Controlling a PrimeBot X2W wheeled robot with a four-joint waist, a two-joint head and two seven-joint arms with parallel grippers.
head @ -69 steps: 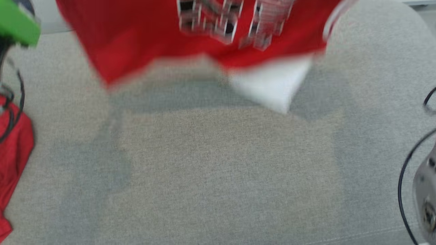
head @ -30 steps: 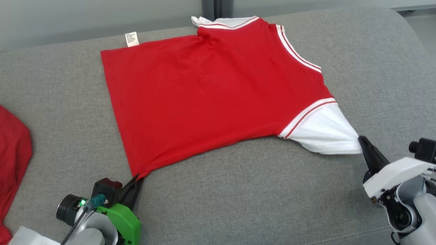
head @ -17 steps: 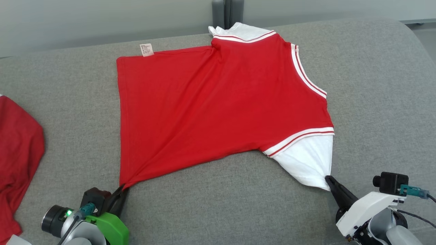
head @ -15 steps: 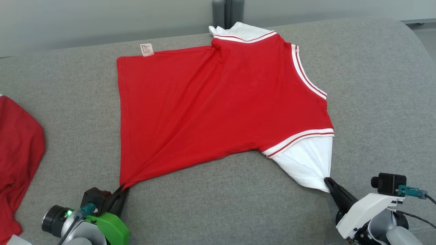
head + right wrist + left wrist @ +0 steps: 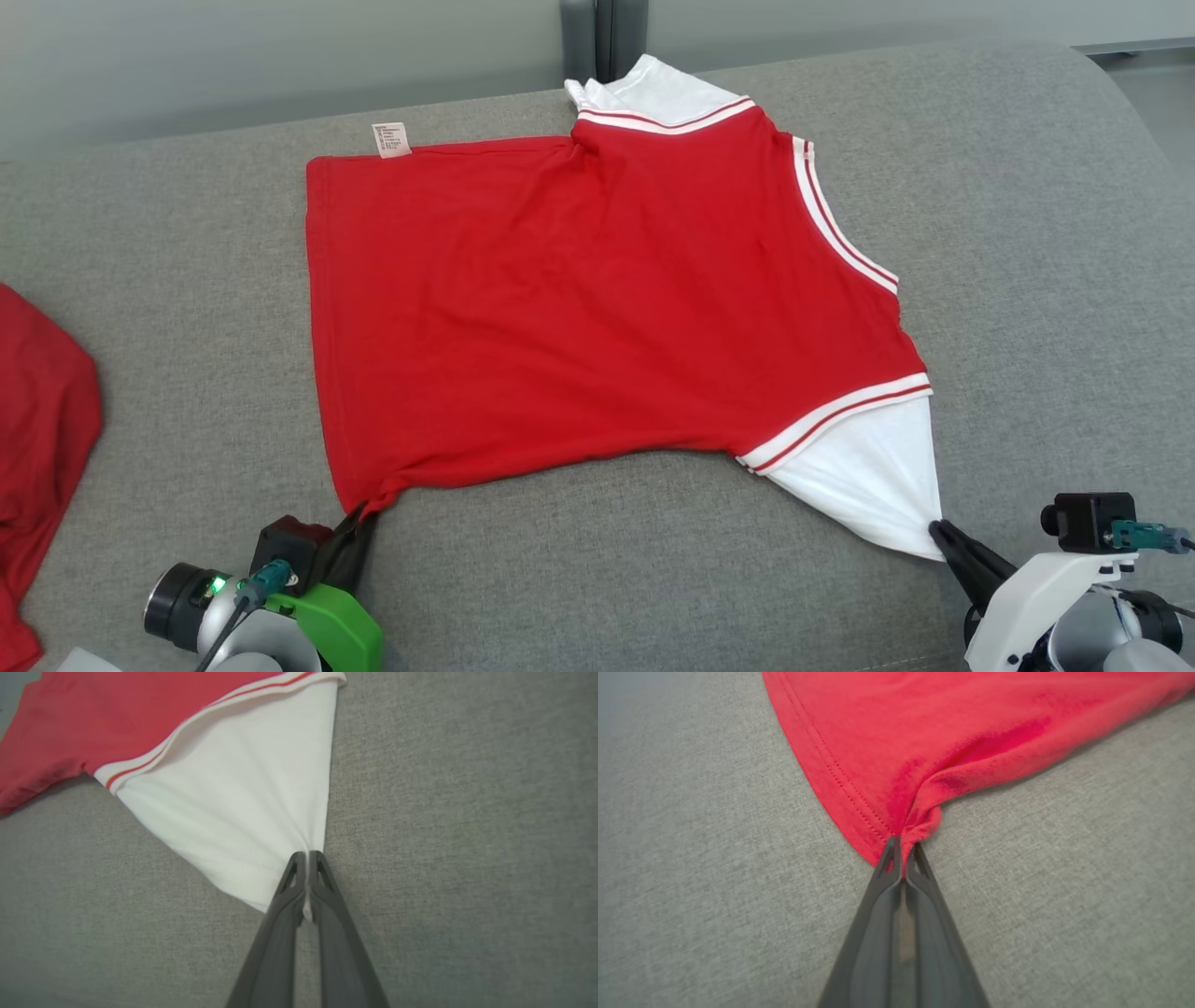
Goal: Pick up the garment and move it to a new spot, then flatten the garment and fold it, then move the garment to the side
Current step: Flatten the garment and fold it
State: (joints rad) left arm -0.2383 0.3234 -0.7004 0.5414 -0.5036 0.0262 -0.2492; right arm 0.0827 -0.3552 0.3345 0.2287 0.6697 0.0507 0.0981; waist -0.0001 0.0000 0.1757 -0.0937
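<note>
Left gripper [image 5: 362, 518] clamps the hem corner of the red garment [image 5: 579, 299]. Right gripper [image 5: 941, 534] pinches the near white sleeve [image 5: 868, 476] tip. Garment lies spread mostly flat on grey cushion [image 5: 1046, 233]. Another red cloth [image 5: 42, 411] sits left, apart. Far sleeve [image 5: 653, 86] and white tag [image 5: 391, 140] lie at the back.

Likely a home-style room: a grey upholstered sofa seat [image 5: 1027, 233] before a plain pale wall [image 5: 280, 56].
</note>
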